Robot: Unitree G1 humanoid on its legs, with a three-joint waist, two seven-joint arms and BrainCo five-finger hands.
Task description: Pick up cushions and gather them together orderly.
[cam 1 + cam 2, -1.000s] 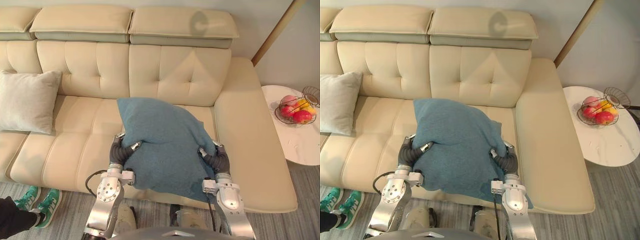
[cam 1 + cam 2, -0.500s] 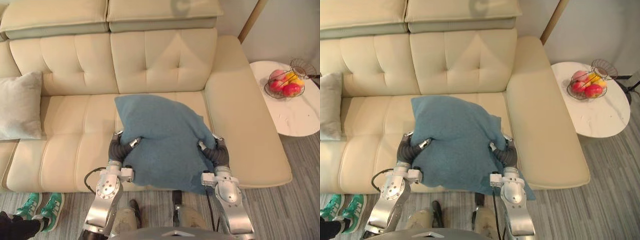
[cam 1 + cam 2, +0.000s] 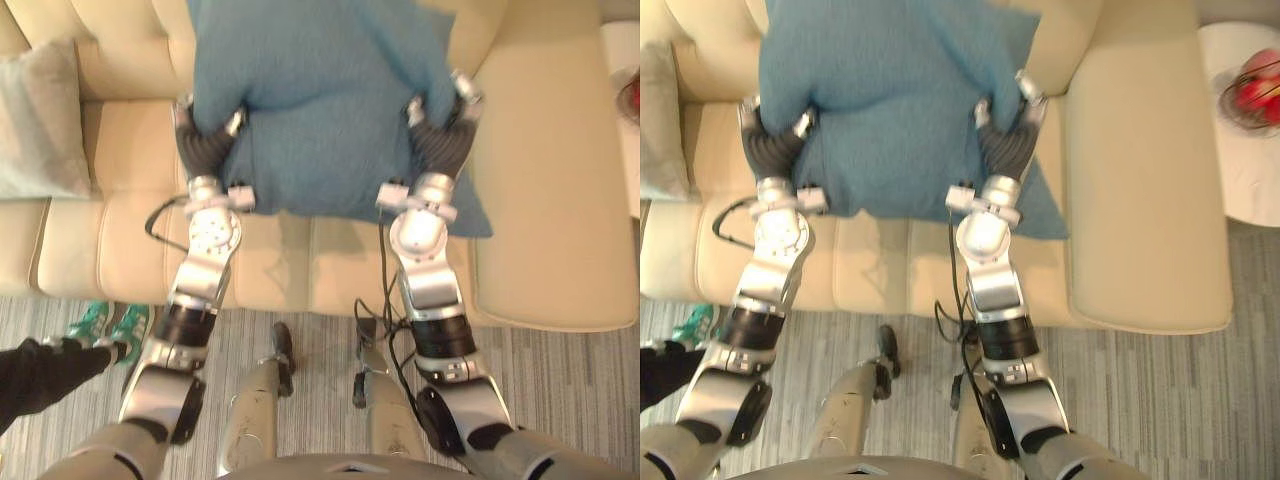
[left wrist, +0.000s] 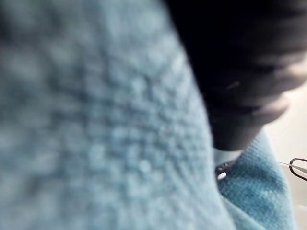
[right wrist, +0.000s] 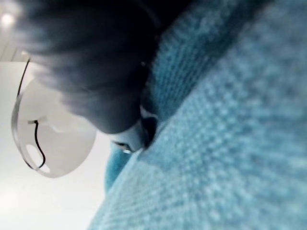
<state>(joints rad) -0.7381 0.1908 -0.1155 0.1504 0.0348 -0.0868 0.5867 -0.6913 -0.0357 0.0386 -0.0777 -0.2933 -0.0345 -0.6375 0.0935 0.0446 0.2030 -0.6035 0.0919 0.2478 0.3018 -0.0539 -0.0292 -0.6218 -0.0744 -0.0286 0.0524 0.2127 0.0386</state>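
A blue knitted cushion (image 3: 320, 90) hangs in front of the cream sofa (image 3: 540, 210), held up between my two hands. My left hand (image 3: 205, 145) grips its left side, thumb on the front face and fingers behind the fabric. On the opposite side my right hand (image 3: 440, 140) holds it the same way. In both wrist views the blue weave (image 4: 96, 120) (image 5: 230, 134) lies right against the dark covers. A pale grey cushion (image 3: 45, 120) leans on the sofa's backrest at the far left.
A white side table (image 3: 1255, 150) with a wire bowl of fruit (image 3: 1258, 88) stands to the right of the sofa. A person's green shoes (image 3: 105, 322) and dark-clad leg (image 3: 40, 370) are on the striped floor at the lower left.
The camera has tilted down toward the floor. Both arms have stretched forward and raised the blue cushion off the seat, still gripped at both sides.
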